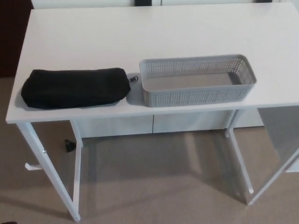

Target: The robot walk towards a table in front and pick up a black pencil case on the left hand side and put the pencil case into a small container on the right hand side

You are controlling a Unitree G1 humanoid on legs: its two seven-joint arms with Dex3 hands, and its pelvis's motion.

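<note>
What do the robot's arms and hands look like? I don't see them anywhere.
Neither arm nor hand shows in this head view, so their look cannot be told. The white table, the black pencil case and the grey basket are visible.

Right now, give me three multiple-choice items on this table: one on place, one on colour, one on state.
1. Where does the case lie relative to the basket?
A. inside it
B. to its left
C. behind it

2. What colour is the basket?
A. grey
B. red
C. black

3. What is in the basket?
A. the case
B. books
C. nothing

Answers:
1 B, the case lies on the table left of the basket, near the front edge.
2 A, its perforated walls are grey.
3 C, its bare floor shows.
</note>
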